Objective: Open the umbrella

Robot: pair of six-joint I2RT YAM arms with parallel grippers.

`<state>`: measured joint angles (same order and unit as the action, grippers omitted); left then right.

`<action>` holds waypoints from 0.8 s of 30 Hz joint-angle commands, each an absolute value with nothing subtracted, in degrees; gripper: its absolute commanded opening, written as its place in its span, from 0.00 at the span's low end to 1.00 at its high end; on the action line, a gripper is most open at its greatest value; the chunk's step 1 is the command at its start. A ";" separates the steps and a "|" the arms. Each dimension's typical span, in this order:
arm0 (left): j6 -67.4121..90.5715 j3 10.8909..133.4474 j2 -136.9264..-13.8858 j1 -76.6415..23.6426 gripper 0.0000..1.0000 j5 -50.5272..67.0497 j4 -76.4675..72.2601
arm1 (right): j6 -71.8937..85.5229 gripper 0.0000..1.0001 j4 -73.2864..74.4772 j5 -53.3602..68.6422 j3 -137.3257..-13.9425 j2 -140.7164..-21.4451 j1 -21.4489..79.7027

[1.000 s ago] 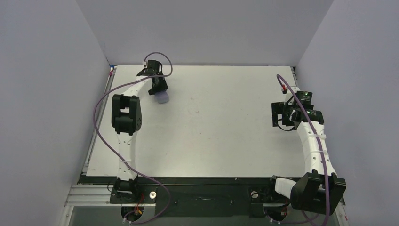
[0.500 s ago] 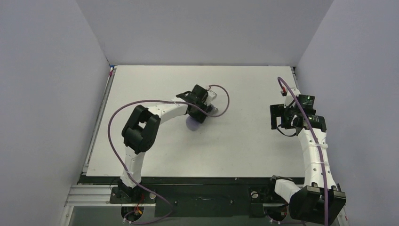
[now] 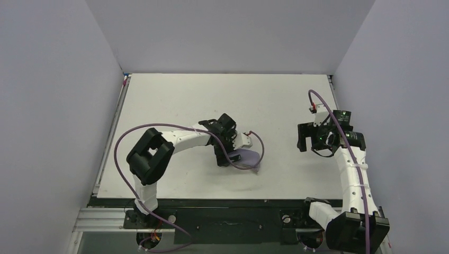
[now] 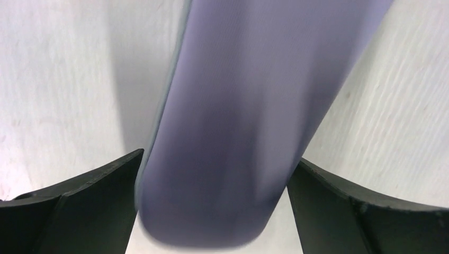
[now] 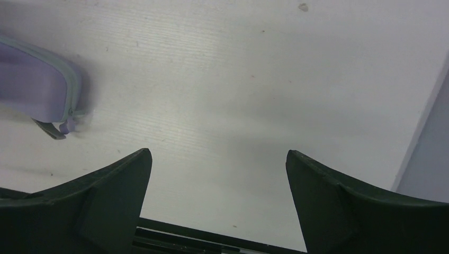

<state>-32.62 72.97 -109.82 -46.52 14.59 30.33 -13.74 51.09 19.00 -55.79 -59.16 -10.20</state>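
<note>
Umbrella not visible as such; only a zipped lavender case (image 3: pixel 248 157) shows, so it is presumably shut inside, low at the near centre of the table (image 3: pixel 174 100). The left arm (image 3: pixel 174 138) reaches across to it. The left gripper (image 3: pixel 226 153) has its fingers (image 4: pixel 95 201) wide open on both long sides of the case, around its end; the wrist view is blurred, so whether the case rests on the table or hangs just above it cannot be told. The right gripper (image 3: pixel 304 136) hovers well apart to the right, spread wide and empty, looking toward the case's rounded end and zipper pull (image 5: pixel 68 127). Risks, as judged: the smooth hard shell could twist or slip out of a two-sided pinch if swung; the pull is small and lies flat, so the right fingers may miss it or drag the whole case instead of the zip.
</note>
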 commanded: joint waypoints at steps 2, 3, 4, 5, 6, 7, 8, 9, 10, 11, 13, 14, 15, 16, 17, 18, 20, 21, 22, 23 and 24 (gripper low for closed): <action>-33.68 71.71 -98.38 -38.65 0.97 18.66 28.89 | -12.13 0.93 48.10 26.03 -56.83 -63.23 -6.02; -33.05 69.72 -96.69 -37.46 0.97 18.52 27.49 | -11.69 0.92 47.60 26.96 -57.10 -63.79 -4.32; -31.40 66.71 -93.15 -37.01 0.97 17.37 23.68 | -10.74 0.92 46.49 27.37 -57.52 -64.99 -3.43; -30.38 65.00 -91.31 -36.23 0.97 16.55 21.64 | -10.21 0.92 45.92 28.11 -57.76 -65.72 -1.65; -29.04 61.51 -87.60 -35.87 0.97 14.69 17.89 | -8.99 0.91 44.79 28.56 -58.32 -67.12 -1.00; -28.36 60.11 -86.03 -35.23 0.97 12.57 16.46 | -8.41 0.91 44.19 29.49 -58.60 -68.01 0.91; -26.14 57.96 -83.23 -34.84 0.97 12.00 15.08 | -7.18 0.90 42.89 29.90 -59.12 -69.80 1.73; -24.72 57.28 -82.13 -33.85 0.97 11.42 15.37 | -5.93 0.90 42.23 30.57 -59.44 -70.76 3.14; -20.68 56.24 -80.50 -33.31 0.97 11.51 15.73 | -5.29 0.90 41.03 30.97 -60.17 -72.69 3.81; -18.65 55.72 -79.89 -32.19 0.97 12.17 16.50 | -4.22 0.90 39.86 31.67 -60.58 -73.70 5.06; -9.75 54.02 -78.57 -30.82 0.98 13.83 17.32 | -3.16 0.89 38.71 32.40 -61.92 -76.55 7.02; -7.38 53.21 -78.51 -30.44 0.99 14.96 17.71 | -2.94 0.88 38.38 32.78 -62.63 -78.24 8.61; -2.88 52.97 -78.80 -29.36 0.93 17.27 18.18 | -2.63 0.87 37.76 33.00 -62.91 -79.79 9.40; -0.21 52.24 -79.64 -28.79 0.89 18.79 18.10 | -2.46 0.87 37.43 33.34 -63.19 -80.41 11.01; 4.39 51.83 -80.25 -27.54 0.79 22.06 17.16 | -1.93 0.85 36.54 33.59 -63.24 -81.45 11.79; 6.41 50.90 -81.43 -27.00 0.75 23.73 16.36 | -1.63 0.84 35.98 34.04 -63.01 -81.86 13.36; 11.14 49.78 -83.67 -25.90 0.57 27.65 13.29 | -0.76 0.80 34.58 35.07 -62.21 -83.06 15.37; 13.18 49.63 -85.16 -25.82 0.54 29.13 11.54 | -0.41 0.77 33.74 35.47 -61.91 -83.74 15.95; 14.06 49.45 -86.00 -25.77 0.49 29.68 10.52 | -0.29 0.76 33.30 36.02 -61.01 -84.10 17.17; 15.89 49.38 -87.66 -25.76 0.48 30.69 8.52 | -0.18 0.73 32.45 36.25 -60.47 -84.53 17.77; 16.86 49.54 -88.52 -25.82 0.45 31.12 7.47 | -0.18 0.71 32.00 36.70 -59.42 -84.76 18.81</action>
